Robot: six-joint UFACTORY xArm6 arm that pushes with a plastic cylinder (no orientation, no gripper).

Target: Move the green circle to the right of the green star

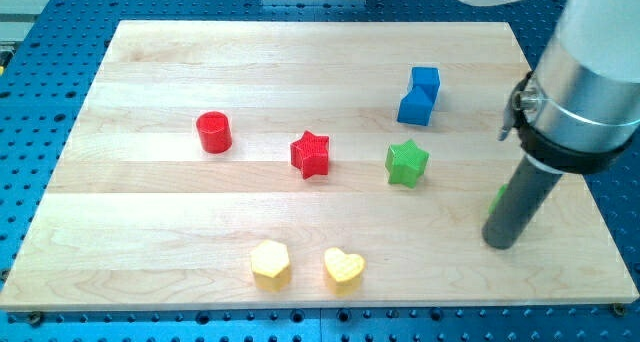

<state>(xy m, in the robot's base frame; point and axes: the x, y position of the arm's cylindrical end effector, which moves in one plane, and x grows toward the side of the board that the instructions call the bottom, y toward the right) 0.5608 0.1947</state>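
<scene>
No pincer on this rig, so nothing open, shut or held; rod only. Your tip (500,244) sits near board's right edge. Green circle (497,198) mostly hidden behind rod, just sliver showing at rod's left, touching or nearly. Green star (407,164) up-left of tip, well apart. Circle looks already right of star; nudge gently toward star, avoid blue block (419,95).
</scene>
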